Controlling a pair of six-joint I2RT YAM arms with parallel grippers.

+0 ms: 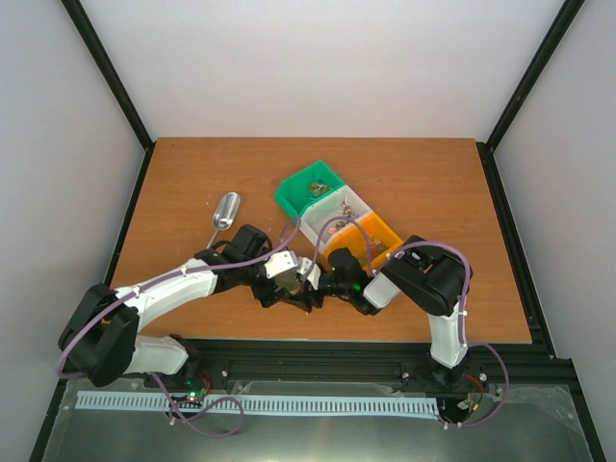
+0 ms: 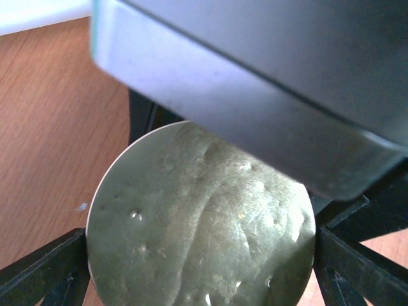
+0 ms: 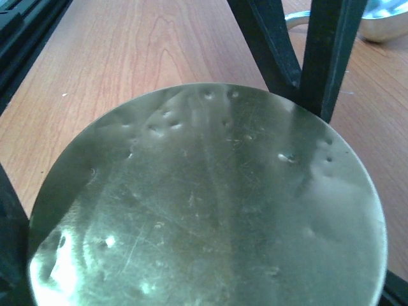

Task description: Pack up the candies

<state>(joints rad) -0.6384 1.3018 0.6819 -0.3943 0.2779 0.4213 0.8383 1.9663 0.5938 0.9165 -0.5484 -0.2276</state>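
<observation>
A small jar with a gold lid [image 2: 197,223] is held in my right gripper just in front of the orange bin [image 1: 371,236]. The lid fills the right wrist view [image 3: 210,204] too. My left gripper [image 1: 304,277] is closing its fingers [image 2: 44,271] on the lid's two sides. My right gripper [image 1: 329,285] is closed on the jar's body below the lid. The jar's body is hidden. A few tiny candies [image 1: 316,189] lie in the green bin [image 1: 294,192], and a few more candies lie in the white bin [image 1: 351,204].
A metal scoop [image 1: 226,210] lies on the table left of the bins, and it shows at the top right of the right wrist view [image 3: 382,19]. The three bins stand in a diagonal row at mid-table. The black frame rail runs along the near edge.
</observation>
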